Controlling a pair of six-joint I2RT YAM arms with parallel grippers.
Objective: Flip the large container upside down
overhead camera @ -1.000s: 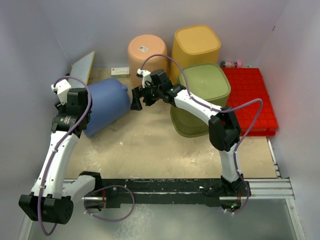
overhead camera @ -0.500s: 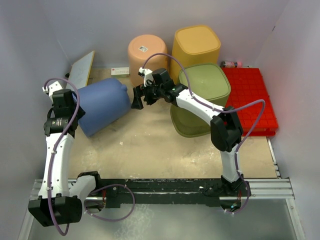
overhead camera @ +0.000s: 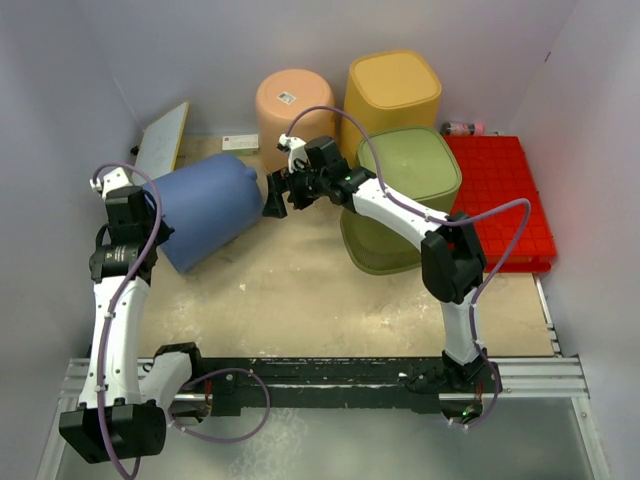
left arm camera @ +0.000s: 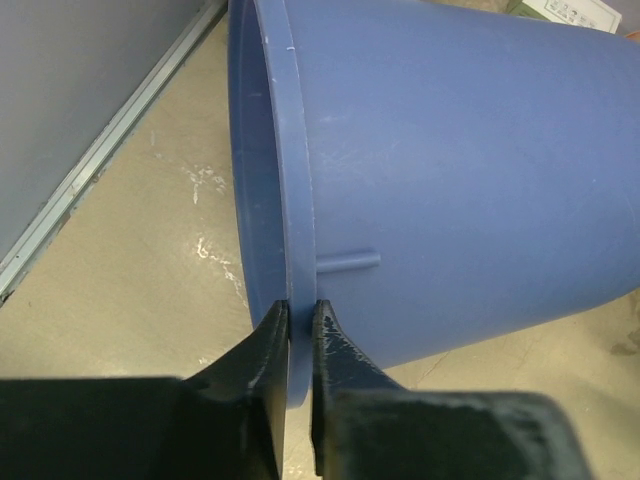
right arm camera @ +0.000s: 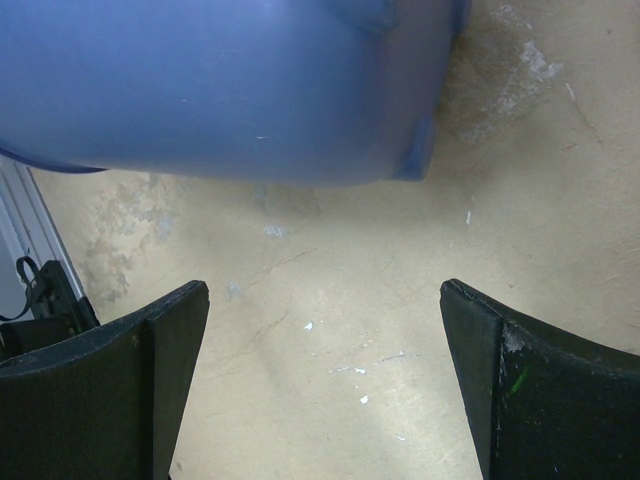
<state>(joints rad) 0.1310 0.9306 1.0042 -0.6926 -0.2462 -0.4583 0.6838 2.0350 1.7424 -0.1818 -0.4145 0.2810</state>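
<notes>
The left claw (left arm camera: 298, 310) is pinched nearly together on the rim (left arm camera: 290, 200) of the blue container (left arm camera: 450, 170), which lies on its side at the bench's left. The right claw (right arm camera: 322, 300) gapes wide just beside the container's closed end, holding nothing. The scuffed beige bench (overhead camera: 290, 290), enclosed by grey walls, also carries peach (overhead camera: 295, 105), yellow (overhead camera: 392, 95) and green (overhead camera: 410, 170) tubs and a red crate (overhead camera: 500, 195).
</notes>
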